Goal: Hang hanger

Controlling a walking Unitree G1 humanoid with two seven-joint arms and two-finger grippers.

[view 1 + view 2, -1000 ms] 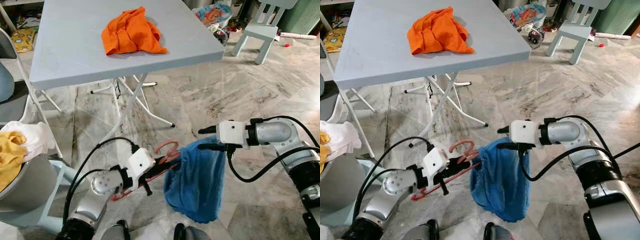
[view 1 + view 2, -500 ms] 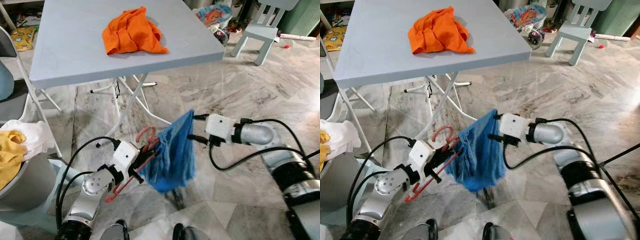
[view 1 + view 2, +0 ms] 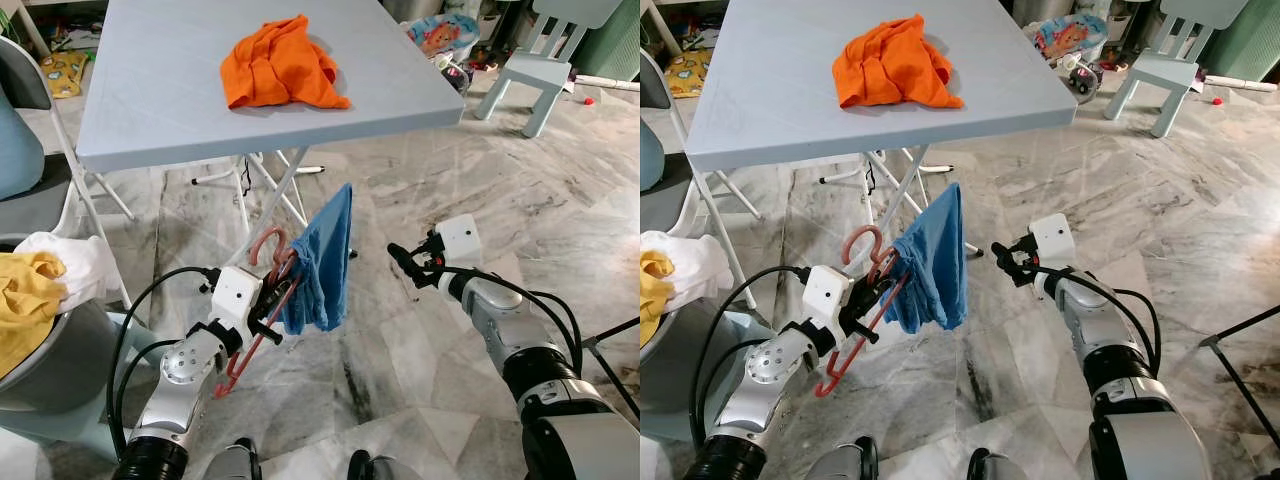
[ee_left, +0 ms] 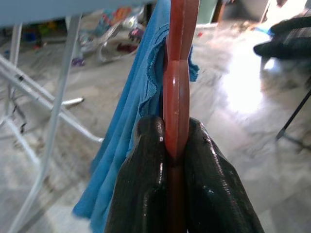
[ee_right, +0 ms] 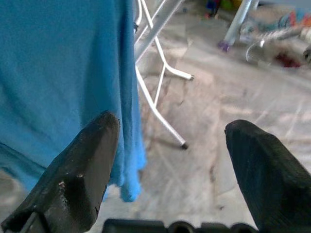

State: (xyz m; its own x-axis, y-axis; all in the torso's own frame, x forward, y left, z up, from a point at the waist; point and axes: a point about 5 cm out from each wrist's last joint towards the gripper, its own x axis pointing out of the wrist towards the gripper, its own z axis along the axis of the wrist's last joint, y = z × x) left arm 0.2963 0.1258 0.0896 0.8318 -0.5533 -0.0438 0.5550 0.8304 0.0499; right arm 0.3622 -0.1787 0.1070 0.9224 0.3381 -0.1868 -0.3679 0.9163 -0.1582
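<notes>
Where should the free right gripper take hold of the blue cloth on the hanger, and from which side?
Probably its upper edge, approached from the robot's right: the right gripper is open and facing the blue cloth, while the left gripper clamps the red hanger on the other side.

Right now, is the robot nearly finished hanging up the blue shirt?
Partly. Done: the blue cloth is draped on the red hanger, and the right gripper is open, apart from it. In hand: the left gripper is shut on the hanger's red bar. Left: the hanger isn't hooked on anything yet, and no rail can be made out. An orange garment lies on the table.
</notes>
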